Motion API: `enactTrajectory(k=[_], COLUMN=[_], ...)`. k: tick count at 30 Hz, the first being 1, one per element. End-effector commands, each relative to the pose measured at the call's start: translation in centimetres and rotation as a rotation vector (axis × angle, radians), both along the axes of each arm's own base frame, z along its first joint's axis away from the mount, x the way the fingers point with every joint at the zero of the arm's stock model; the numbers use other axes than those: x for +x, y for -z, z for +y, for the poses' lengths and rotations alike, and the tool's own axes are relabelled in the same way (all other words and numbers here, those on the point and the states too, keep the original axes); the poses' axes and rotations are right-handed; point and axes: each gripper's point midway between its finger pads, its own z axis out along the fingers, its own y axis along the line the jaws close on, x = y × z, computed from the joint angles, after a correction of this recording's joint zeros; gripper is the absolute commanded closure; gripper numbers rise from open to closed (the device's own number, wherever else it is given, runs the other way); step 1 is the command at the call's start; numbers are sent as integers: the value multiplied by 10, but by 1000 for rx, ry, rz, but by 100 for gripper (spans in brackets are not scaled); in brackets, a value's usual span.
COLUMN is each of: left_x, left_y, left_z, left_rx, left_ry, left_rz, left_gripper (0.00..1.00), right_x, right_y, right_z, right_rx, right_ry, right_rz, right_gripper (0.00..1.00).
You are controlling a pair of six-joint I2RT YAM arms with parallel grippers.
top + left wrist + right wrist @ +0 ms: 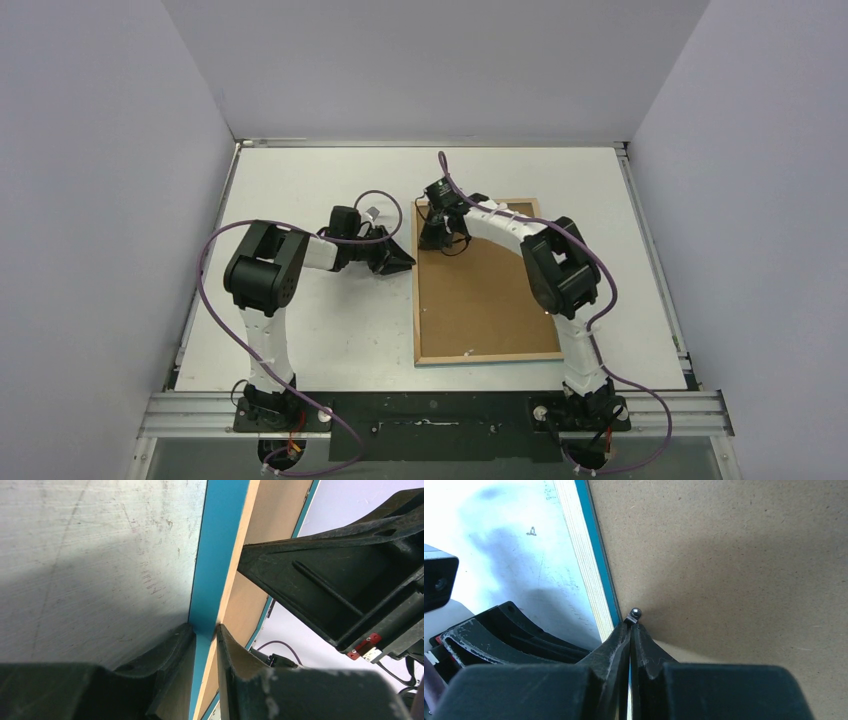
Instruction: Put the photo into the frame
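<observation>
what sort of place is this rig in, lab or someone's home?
Likely a lab test cell: plain blank walls box in a white table, the left arm and right arm are bolted to a metal rail at its near edge, and the frame lies back-up on it.

White arm links (pixel 262 345), black joints (pixel 262 278); looping purple cables (pixel 201 278)

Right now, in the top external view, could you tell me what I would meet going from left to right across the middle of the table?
Left arm's elbow → left gripper → frame, its left edge → brown backing board → right arm's elbow → bare strip of table.
</observation>
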Motion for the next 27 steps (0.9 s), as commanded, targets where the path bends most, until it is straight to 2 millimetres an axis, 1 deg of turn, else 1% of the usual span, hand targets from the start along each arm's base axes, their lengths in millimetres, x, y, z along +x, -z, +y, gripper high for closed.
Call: enactTrajectory(k=[1,3,5,6,8,9,11,13,14,16,17,19,22,24,27], left_x=[-17,-16,-14,-14,-13,-13,-12,-12,-12,-13,-13,-14,-13,-12,-10], left_y=[48,47,45,45,44,43,41,40,40,40,41,42,42,41,41], left_z=[16,15,14,14,13,13,13,12,12,12,12,13,14,14,16], left_rx=[150,146,142,141,139,138,136,135,135,136,137,135,134,133,138], left_ry=[-40,-41,-42,-42,-42,-43,-43,-40,-39,-35,-33,-29,-26,-24,-16], left_rz=[105,103,100,102,101,100,98,99,99,102,105,113,115,117,116], left_gripper=[80,80,80,80,80,80,80,80,80,80,80,80,80,80,80], right_x=[-8,-6,-5,-3,3,6,12,14,15,16,19,21,22,22,21], right_y=[39,40,39,36,20,11,-8,-22,-29,-36,-42,-44,-36,-32,-28], right_z=[2,3,6,9,12,13,14,14,14,13,14,15,17,18,17], right_rx=[2,18,70,105,150,166,215,248,260,271,289,305,305,309,295], right_ry=[35,53,79,90,101,105,109,117,116,124,127,131,136,142,143], right_rz=[29,23,8,-6,-52,-75,-125,-156,-169,-191,-214,-231,-222,-217,-214], right_gripper=[100,100,100,100,100,98,88,78,76,76,78,88,98,100,100])
